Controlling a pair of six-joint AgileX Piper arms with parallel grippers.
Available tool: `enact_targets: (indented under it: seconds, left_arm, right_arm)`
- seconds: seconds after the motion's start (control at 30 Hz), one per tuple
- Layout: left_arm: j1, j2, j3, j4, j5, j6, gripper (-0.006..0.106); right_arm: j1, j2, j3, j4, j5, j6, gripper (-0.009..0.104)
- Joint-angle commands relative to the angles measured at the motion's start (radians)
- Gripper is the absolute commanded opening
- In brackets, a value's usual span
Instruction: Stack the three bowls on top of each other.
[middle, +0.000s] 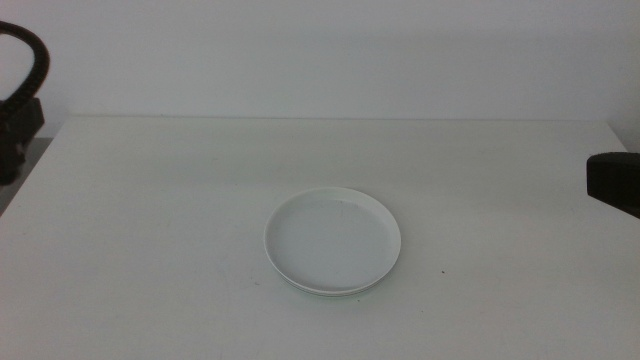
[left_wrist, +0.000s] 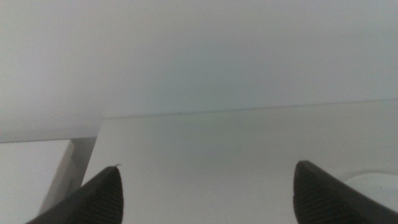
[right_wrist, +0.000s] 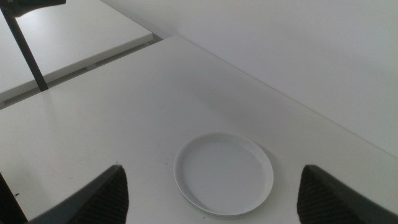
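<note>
While unmarked, white bowl (middle: 333, 240) sits on the table.

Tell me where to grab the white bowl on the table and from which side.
Grip the white bowl by its low rim, one finger inside and one outside. It lies flat and shallow on the table, so its body offers nothing to pinch. Both the left gripper and right gripper are open and away; probably come from above at the nearer edge.
</note>
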Motion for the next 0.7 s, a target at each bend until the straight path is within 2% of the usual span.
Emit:
enact_targets:
  seconds: [0.0, 0.33, 0.43, 0.53, 0.67]
  left_arm:
    - [0.011, -0.003, 0.006, -0.029, -0.032, 0.015, 0.094]
    - [0.011, -0.003, 0.006, -0.028, -0.032, 0.015, 0.094]
    - [0.011, -0.003, 0.006, -0.028, -0.029, 0.015, 0.094]
    - [0.011, -0.015, 0.006, -0.049, -0.028, 0.015, 0.094]
    - [0.011, -0.046, 0.006, -0.056, -0.028, 0.015, 0.094]
  right_arm:
    - [-0.008, -0.004, 0.004, 0.001, -0.014, -0.003, 0.088]
    - [-0.008, -0.004, 0.004, 0.001, -0.014, -0.003, 0.088]
    - [-0.019, -0.014, 0.075, -0.101, -0.197, -0.003, 0.088]
    - [-0.087, -0.036, 0.187, -0.175, -0.374, -0.003, 0.088]
    - [-0.229, -0.076, 0.344, -0.199, -0.509, -0.003, 0.088]
